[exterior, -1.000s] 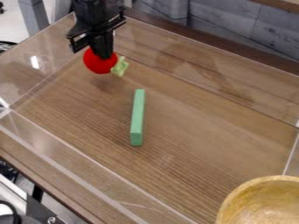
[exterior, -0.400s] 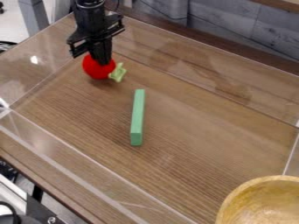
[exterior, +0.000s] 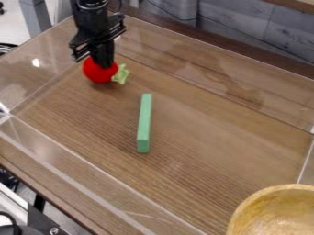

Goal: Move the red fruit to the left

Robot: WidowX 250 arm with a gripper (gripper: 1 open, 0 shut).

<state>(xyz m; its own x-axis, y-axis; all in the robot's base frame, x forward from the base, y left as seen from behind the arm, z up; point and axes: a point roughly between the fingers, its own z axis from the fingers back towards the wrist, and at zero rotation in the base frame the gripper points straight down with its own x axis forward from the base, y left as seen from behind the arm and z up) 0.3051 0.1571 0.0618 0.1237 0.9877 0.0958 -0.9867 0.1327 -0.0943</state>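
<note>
Hand point(exterior: 101, 60) is pointing straight down at the far left of the desk point(exterior: 208, 101), fingers clamping the top of the fruit point(exterior: 98, 72). Fruit is hanging at desk level, leaf cap pointing right, well apart from the bar point(exterior: 145, 122).

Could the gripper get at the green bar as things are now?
Likely not yet: the gripper is shut on the red fruit. Otherwise the way to the green bar looks free; nothing lies between.
</note>
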